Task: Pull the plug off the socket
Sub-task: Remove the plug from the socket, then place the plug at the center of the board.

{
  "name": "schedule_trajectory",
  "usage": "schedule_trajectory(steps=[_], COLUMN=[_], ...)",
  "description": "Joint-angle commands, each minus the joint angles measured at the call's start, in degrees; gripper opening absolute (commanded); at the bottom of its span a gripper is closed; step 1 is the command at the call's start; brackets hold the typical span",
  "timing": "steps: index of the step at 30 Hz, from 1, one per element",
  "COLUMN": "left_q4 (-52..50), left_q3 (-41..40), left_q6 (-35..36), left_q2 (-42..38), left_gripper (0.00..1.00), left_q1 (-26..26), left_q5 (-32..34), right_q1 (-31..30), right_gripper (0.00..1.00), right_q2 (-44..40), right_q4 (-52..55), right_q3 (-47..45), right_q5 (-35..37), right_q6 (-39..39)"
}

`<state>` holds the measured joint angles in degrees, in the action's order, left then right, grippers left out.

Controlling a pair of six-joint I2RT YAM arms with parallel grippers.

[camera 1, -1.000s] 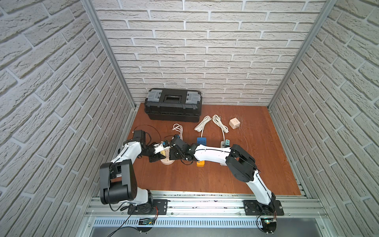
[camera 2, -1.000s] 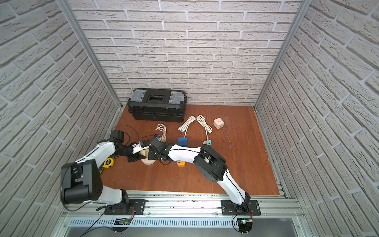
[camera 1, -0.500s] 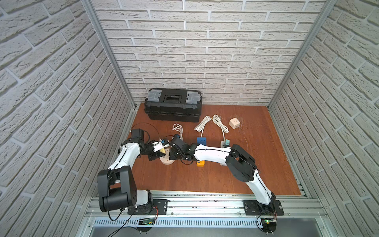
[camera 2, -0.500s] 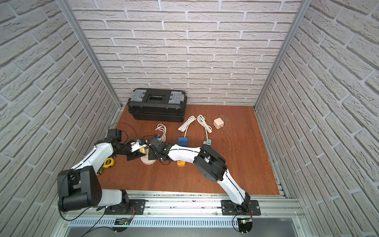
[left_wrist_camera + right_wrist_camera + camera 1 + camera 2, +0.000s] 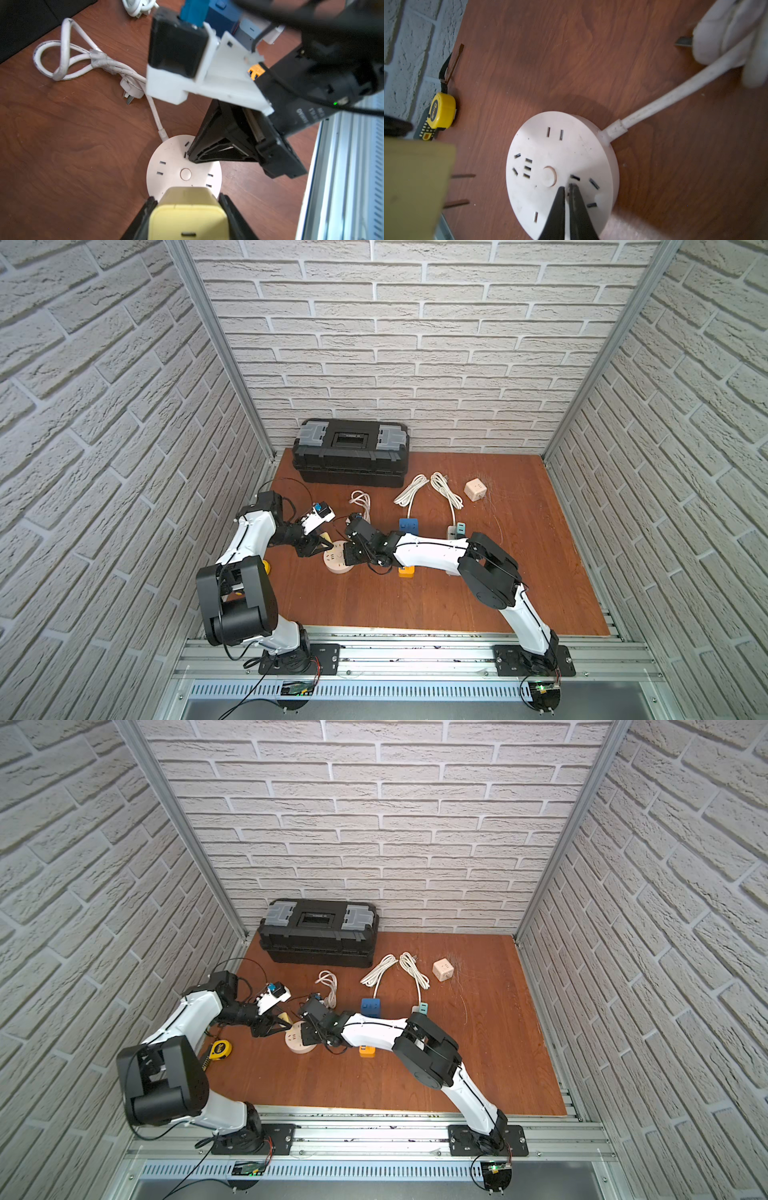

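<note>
Yellow plug (image 5: 188,216) is pinched by the left fingers (image 5: 143,220) and held just off the round socket (image 5: 550,149), prongs (image 5: 463,175) bared, so it looks pulled free already. Socket is pinned to the desk (image 5: 675,187) by the right fingers (image 5: 557,207), almost pressed together, presumably so it can't be dragged along.

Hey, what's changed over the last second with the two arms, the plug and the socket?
The left arm shifted slightly, its wrist edging toward the back wall. The left gripper keeps its grip on the yellow plug, held clear of the round socket. Nothing was newly taken or released. The right gripper, nearly closed, stays tip-down on the socket, which hasn't moved.
</note>
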<state>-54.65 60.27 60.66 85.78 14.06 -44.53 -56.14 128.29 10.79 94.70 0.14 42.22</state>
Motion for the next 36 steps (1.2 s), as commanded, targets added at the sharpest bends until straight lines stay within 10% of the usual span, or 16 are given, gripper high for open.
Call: schedule_trajectory(steps=[1,11,24,36], left_q4=[-4.41,-5.37,-18.47,-25.76], left_q3=[2.45,3.71,8.37,10.86], left_q6=[-4.48,-11.2,-9.83,-8.45], left_q2=[-0.16,-4.0,-6.35,-5.11], left_gripper=[0.0,0.0,0.0,0.0], left_q1=[1.49,2.68,-2.99,-7.32], left_q5=[-5.0,-9.12,-7.24,-12.44], right_q1=[0.2,-0.73,-4.47,-9.25], right_gripper=[0.24,0.44,0.45,0.46], right_q2=[-1.45,-12.27,-34.47,-30.28], right_q4=[5.63,-2.04,-11.7,-4.54], right_q3=[-1.83,-2.62,-22.13,-15.39], right_q5=[-0.04,-3.85,-0.2,8.46], right_q6=[-6.96,-17.95,-29.34,-34.73])
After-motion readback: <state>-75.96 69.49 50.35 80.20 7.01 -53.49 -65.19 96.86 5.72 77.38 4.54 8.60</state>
